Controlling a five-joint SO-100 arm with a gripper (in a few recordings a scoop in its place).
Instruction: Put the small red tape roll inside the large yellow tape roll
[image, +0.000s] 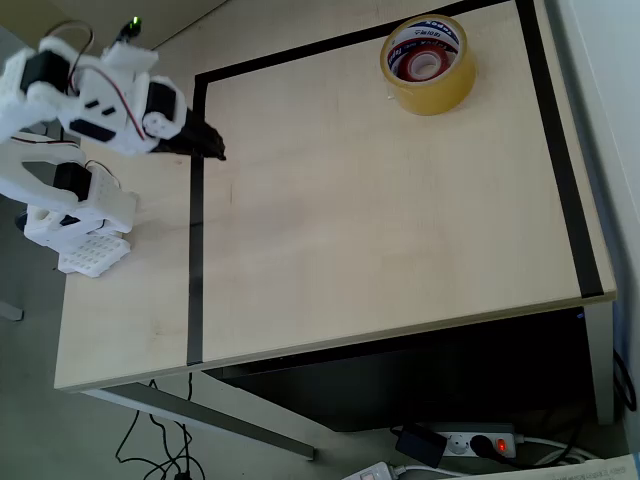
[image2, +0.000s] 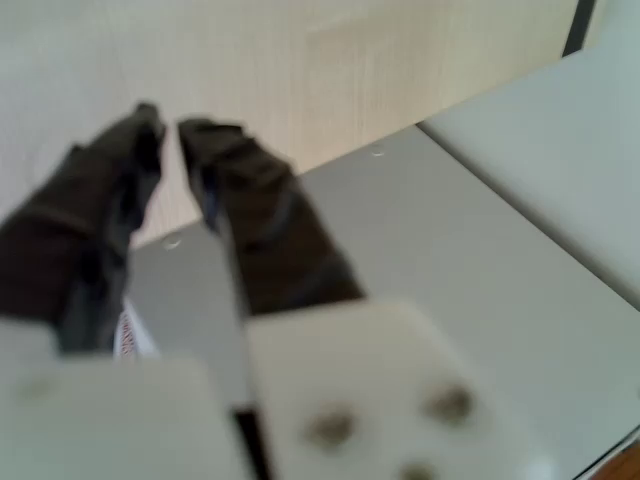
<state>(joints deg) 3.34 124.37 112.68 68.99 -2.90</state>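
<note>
Red roll (image: 424, 63) sits nested inside yellow roll (image: 428, 64), upper right of overhead view. Gripper (image2: 165, 130) far left, fingers nearly closed, empty.

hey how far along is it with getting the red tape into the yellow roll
It looks done: in the overhead view the small red tape roll already sits inside the large yellow tape roll at the table's far edge. The gripper is well away on the left, holding nothing, jaws nearly together in the wrist view. Nothing seems left.

Yellow tape roll (image: 428, 63), red roll (image: 424, 60) inside, black fingers (image2: 240, 190), white arm (image: 90, 100)
</note>
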